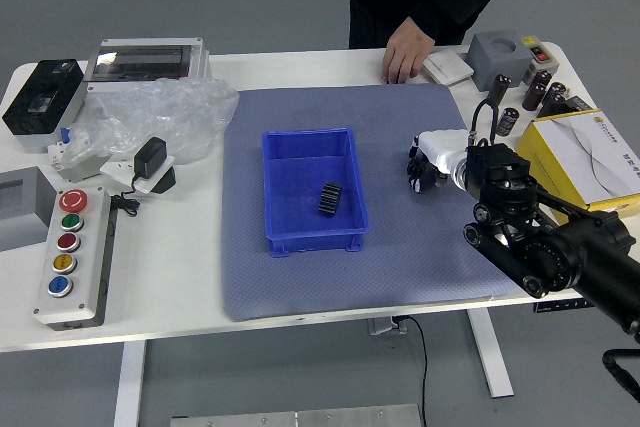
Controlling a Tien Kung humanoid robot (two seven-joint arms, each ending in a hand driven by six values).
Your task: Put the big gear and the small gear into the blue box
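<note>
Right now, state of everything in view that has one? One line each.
Blue box: upright, open-topped, gear inside
Gear: in blue box, ribbed side up
Right hand: low over mat, right of blue box; grip unclear
Mat: spread flat
Plastic: crumpled
Person's hand: at table's far edge
Left hand: not in view

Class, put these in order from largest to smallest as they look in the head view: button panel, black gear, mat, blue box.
1. Mat, even with parts covered
2. Blue box
3. Button panel
4. Black gear, clearly smallest
</note>
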